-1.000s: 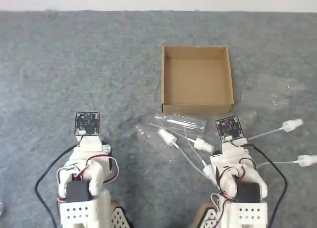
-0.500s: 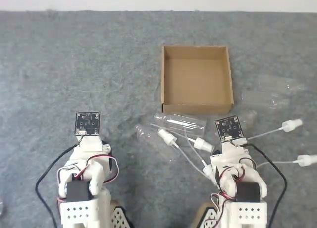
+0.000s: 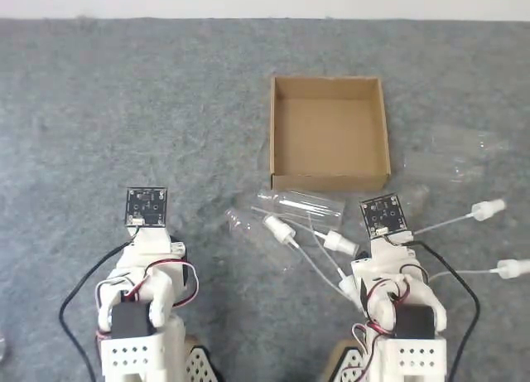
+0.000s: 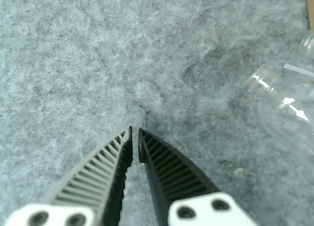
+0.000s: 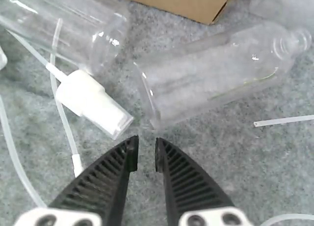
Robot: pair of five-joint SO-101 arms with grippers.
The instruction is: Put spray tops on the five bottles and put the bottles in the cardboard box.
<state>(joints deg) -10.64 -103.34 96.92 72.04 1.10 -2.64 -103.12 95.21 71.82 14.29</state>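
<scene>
Comparing the current high view with the two preceding ones shows no displacement of any item: both arms are stationary and nothing on the counter (image 3: 124, 92) has shifted. Judged from this, the task has not started.

The cardboard box (image 3: 330, 181) sits open on the far side of the counter with nothing inside it. The left arm (image 3: 141, 299) and right arm (image 3: 393, 299) remain folded at the near edge.

Clear bottles lie on their sides, uncapped. One bottle (image 3: 302, 206) is just in front of the box, a second bottle (image 3: 248, 229) is beside it toward the left arm, and a third bottle (image 5: 216, 74) lies just ahead of the right arm.

Spray tops are loose with their dip tubes trailing. One spray top (image 5: 93, 103) lies just beside the third bottle, and two outer spray tops (image 3: 489, 208) lie well to the right.

The right gripper (image 5: 145, 147) is closed to a narrow slit and holds nothing. The left gripper (image 4: 136, 133) is all but closed, empty, over bare counter.
</scene>
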